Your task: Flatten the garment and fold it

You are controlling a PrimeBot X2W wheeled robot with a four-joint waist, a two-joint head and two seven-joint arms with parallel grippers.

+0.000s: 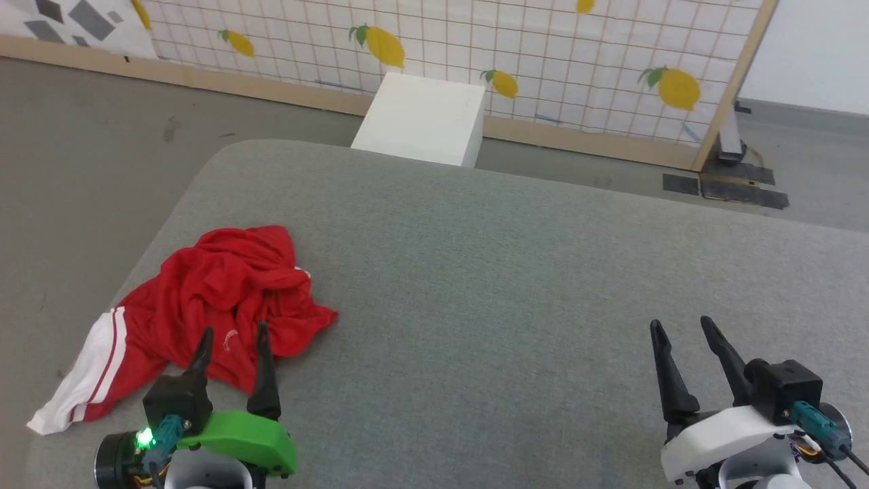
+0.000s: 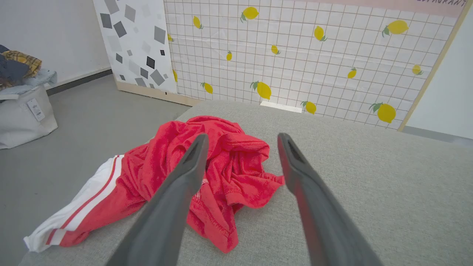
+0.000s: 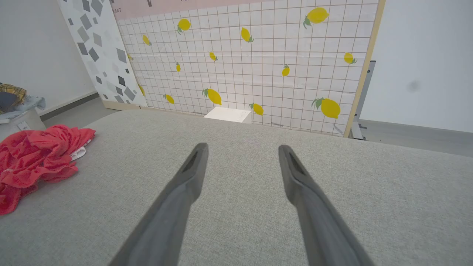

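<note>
Jersey of thin red fabric, white-sleeved, lies bunched lower left on the grey cloth table. My left gripper hovers at its near edge, fingers spread wide, empty (poised to grab, I judge); my right gripper, likewise, sits lower right.

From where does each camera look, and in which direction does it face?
Head: high, facing down at the table; left claw near the jersey, right claw over bare table.
Left wrist: along its open fingers, toward the jersey.
Right wrist: along its open fingers, toward the lemon screen.
Shared: jersey, table and lemon screen appear in all three.
</note>
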